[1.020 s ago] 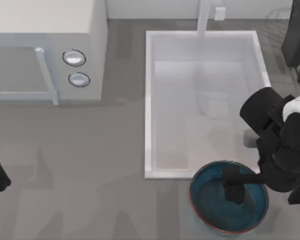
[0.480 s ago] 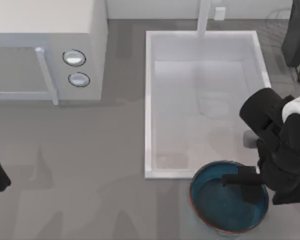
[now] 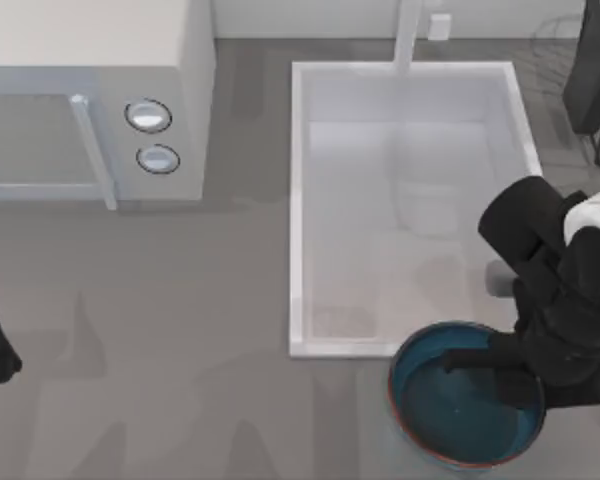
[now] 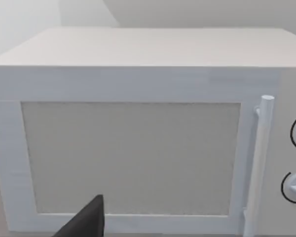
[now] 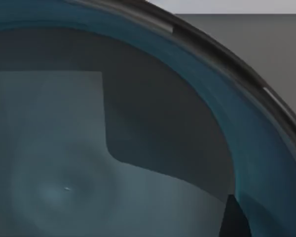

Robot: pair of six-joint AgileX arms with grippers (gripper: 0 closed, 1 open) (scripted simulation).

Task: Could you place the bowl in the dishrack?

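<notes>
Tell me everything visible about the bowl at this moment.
The bowl is round and deep, glossy blue-teal inside with a reddish-brown rim. It sits upright on the grey counter, just below the white sink's lower right corner in the top view. The right gripper reaches over its right rim into the inside. The right wrist view looks closely into the shiny, empty interior.
</notes>
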